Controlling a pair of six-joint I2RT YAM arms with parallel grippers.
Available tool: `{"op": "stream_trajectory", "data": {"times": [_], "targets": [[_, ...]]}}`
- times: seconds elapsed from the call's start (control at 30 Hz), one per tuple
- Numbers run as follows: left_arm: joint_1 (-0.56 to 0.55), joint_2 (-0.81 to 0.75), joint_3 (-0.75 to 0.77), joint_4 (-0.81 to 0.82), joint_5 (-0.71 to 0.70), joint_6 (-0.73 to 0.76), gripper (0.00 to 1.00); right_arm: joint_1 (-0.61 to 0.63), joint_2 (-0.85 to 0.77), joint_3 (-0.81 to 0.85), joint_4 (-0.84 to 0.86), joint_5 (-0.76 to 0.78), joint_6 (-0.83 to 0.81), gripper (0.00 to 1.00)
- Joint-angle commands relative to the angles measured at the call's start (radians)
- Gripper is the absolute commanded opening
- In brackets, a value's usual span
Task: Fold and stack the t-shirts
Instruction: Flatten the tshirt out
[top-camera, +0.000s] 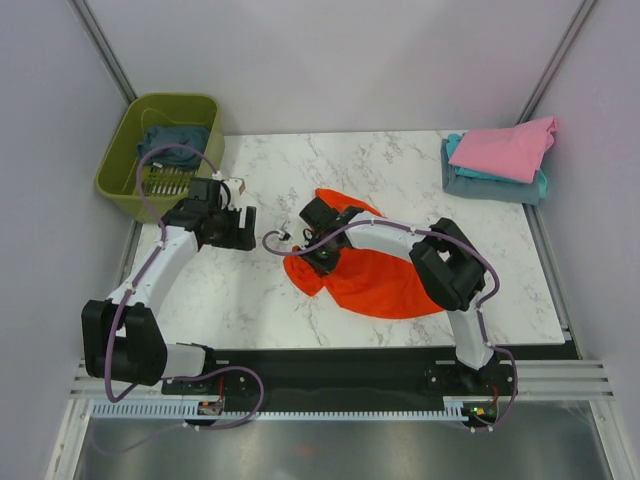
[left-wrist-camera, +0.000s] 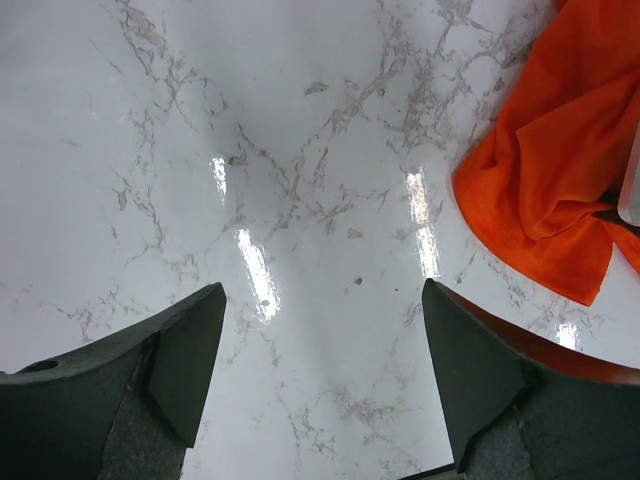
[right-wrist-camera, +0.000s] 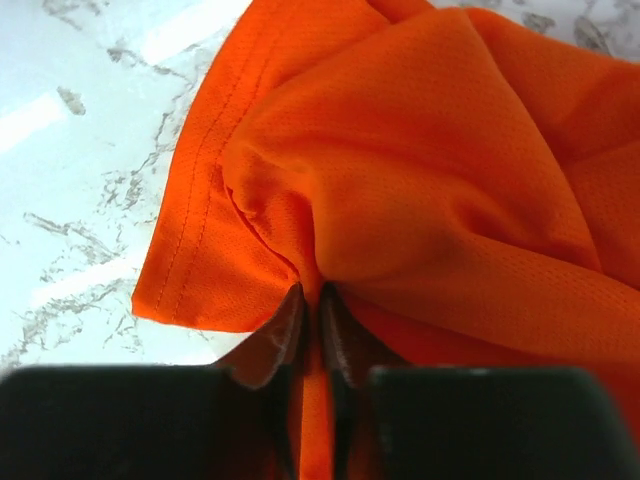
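Observation:
The orange-red t-shirt (top-camera: 385, 280) lies crumpled in the middle of the marble table (top-camera: 400, 170). My right gripper (top-camera: 322, 258) is shut on a pinched fold of it near its left edge; in the right wrist view the cloth (right-wrist-camera: 420, 170) bunches up between the closed fingertips (right-wrist-camera: 312, 300). My left gripper (top-camera: 243, 228) is open and empty, just left of the shirt; its wrist view shows bare marble between the fingers (left-wrist-camera: 190, 350) and the shirt's edge (left-wrist-camera: 560, 170) at the right. A pink t-shirt (top-camera: 505, 148) lies folded on a light teal one (top-camera: 470, 182) at the far right. A dark slate-blue shirt (top-camera: 178, 138) sits in the basket.
The olive-green basket (top-camera: 125, 165) stands on the table's far left corner. The table's near edge (top-camera: 400, 345) meets the black base rail holding both arms. Grey walls close in the back and sides.

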Motion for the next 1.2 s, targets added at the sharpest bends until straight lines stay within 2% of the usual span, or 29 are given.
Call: {"op": "stream_trajectory", "data": {"times": [0.0, 0.1, 0.23, 0.37, 0.57, 0.8, 0.83, 0.93, 1.1, 1.17], "targets": [[0.012, -0.005, 0.005, 0.01, 0.0, -0.013, 0.87, 0.01, -0.008, 0.013, 0.005, 0.095, -0.002, 0.13], [0.012, 0.001, 0.009, 0.018, 0.012, -0.013, 0.87, 0.01, -0.087, 0.001, 0.005, 0.135, -0.035, 0.03], [0.01, 0.05, 0.012, 0.036, 0.097, -0.059, 0.83, 0.008, -0.215, 0.016, -0.008, 0.23, -0.085, 0.01], [-0.014, 0.138, 0.045, 0.032, 0.164, -0.065, 0.82, 0.01, -0.333, 0.065, -0.035, 0.274, -0.119, 0.03], [-0.027, 0.354, 0.196, 0.029, 0.169, -0.071, 0.82, 0.009, -0.431, 0.075, -0.078, 0.304, -0.162, 0.0], [-0.037, 0.529, 0.423, 0.032, 0.187, -0.096, 0.82, 0.009, -0.431, 0.055, -0.095, 0.328, -0.188, 0.0], [-0.037, 0.532, 0.43, 0.018, 0.687, -0.187, 0.86, 0.008, -0.428, 0.053, -0.095, 0.33, -0.188, 0.0], [-0.037, 0.534, 0.402, 0.019, 0.859, -0.216, 0.88, 0.003, -0.428, 0.048, -0.092, 0.336, -0.194, 0.0], [-0.037, 0.497, 0.215, 0.019, 0.859, -0.216, 0.88, -0.015, -0.416, 0.047, -0.092, 0.327, -0.177, 0.0], [-0.039, 0.517, 0.195, 0.019, 0.859, -0.216, 0.88, -0.02, -0.411, 0.051, -0.09, 0.325, -0.17, 0.0]]}}
